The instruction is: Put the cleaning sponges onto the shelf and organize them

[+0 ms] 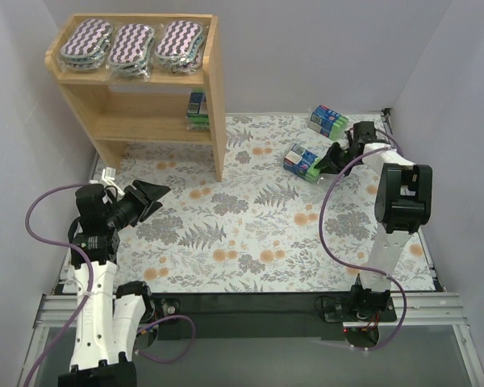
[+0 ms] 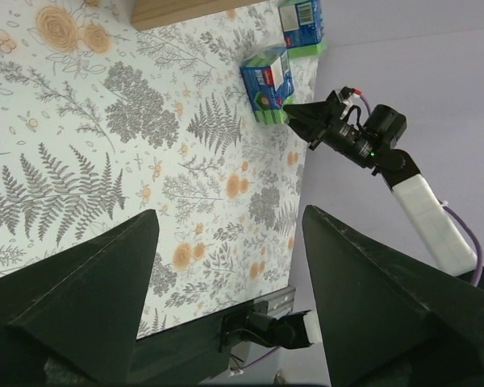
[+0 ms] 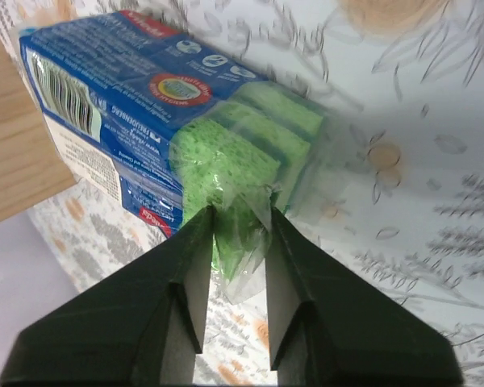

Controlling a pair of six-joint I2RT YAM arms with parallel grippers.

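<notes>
Currently, right gripper [image 3: 238, 216] jaws pinching wrapped blue-and-green sponge pack [image 3: 185, 121] toward far-right corner, left gripper [image 1: 152, 196] jaws wide, at left edge.

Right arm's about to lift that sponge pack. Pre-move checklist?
1. Right fingers on the blue-and-green wrapped sponge pack: ok, but only on its clear wrap end.
2. Pack off the floral mat: cannot tell.
3. Room on the light wooden shelf's lower tier beside the stored pack: ok.
4. Left fingers open, empty, clear of the shelf: ok.
5. Other loose pack apart from the gripped one: ok.
</notes>
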